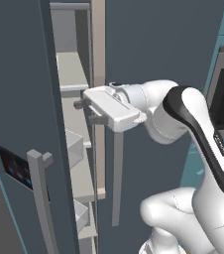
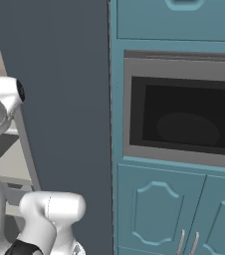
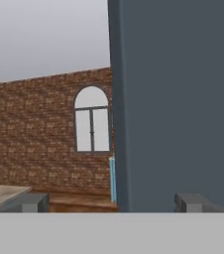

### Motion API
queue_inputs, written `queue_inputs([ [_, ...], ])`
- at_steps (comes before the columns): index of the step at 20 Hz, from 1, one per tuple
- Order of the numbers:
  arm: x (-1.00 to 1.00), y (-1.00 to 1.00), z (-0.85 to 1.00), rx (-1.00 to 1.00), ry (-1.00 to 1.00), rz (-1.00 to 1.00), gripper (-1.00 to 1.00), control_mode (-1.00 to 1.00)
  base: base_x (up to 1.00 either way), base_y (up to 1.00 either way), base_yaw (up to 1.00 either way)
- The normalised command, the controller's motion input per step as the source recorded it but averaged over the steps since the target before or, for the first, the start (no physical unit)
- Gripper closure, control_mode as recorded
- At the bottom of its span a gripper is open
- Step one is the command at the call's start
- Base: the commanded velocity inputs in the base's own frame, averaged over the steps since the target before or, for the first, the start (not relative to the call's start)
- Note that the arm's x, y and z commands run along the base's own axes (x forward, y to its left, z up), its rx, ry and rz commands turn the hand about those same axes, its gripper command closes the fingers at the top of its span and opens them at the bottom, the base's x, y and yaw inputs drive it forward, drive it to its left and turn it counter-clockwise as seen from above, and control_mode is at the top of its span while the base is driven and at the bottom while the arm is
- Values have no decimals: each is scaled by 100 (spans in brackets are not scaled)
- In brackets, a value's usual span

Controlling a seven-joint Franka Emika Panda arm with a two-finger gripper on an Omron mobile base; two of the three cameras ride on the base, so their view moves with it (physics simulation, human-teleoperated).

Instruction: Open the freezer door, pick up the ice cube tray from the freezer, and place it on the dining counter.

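The freezer door (image 1: 20,124) stands partly open, swung out toward the left of the left base view, its long axis upright. Its panel with blue lights and its vertical bar handle (image 1: 40,198) face outward at the lower left. In the gap the freezer (image 1: 74,124) shows pale inner walls, shelves and bins.

The gripper (image 1: 82,111) is level with the upper shelves, at the opening between the open door and the neighbouring plain door (image 1: 148,44), and points left toward the compartment. Its jaws stand wide apart and hold nothing. In the hand view the two fingertips (image 3: 191,202) rise at the bottom, one on each side of the door's inner edge (image 3: 115,124); whether either touches it cannot be told.

Judgement: the first step is under way but not finished, since the gap looks narrow for the arm to reach the shelves. The ice cube tray cannot be made out on any shelf seen here, so its place and heading cannot be stated. Picking it up and setting it on the dining counter remain.
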Motion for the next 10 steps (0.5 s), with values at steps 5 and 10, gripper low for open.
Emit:
queue_inputs([
  [5,39,9,-4,0,0,0,-100,-100,0,0,0],
  [10,47,2,-9,0,0,0,-100,-100,0,0,0],
])
